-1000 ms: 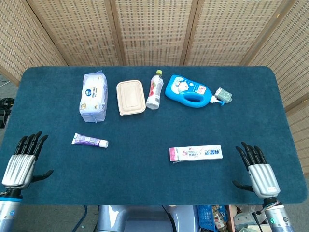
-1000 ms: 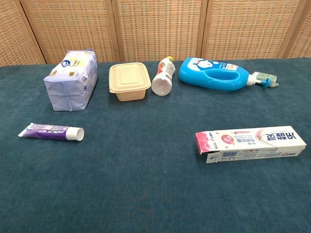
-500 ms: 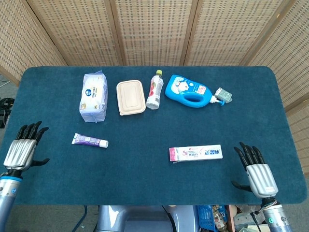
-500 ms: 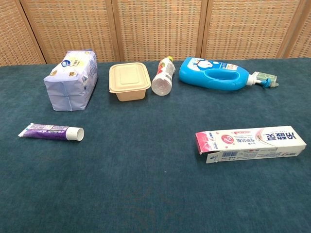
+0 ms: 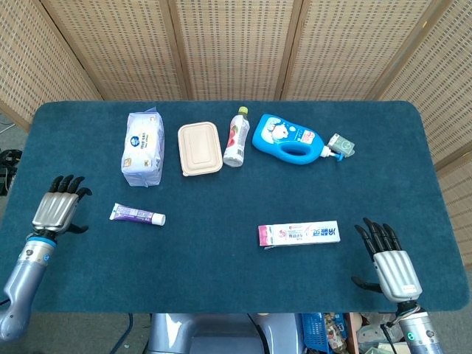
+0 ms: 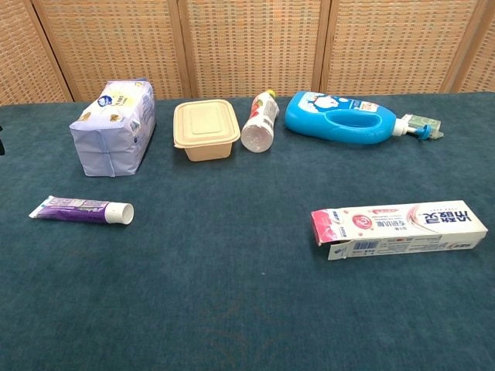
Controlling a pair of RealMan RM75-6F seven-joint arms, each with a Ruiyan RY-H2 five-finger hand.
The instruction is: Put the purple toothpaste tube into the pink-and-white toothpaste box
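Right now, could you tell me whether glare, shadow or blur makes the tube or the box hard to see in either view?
Head view: even, soft light, no glare; toothpaste tube and box are sharp but small, their print unreadable. Chest view: both in focus and larger, with only faint shadows beneath; the box's open flap end is clearly visible.

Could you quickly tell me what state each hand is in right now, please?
Left hand: open, holding nothing.
Right hand: open, holding nothing.
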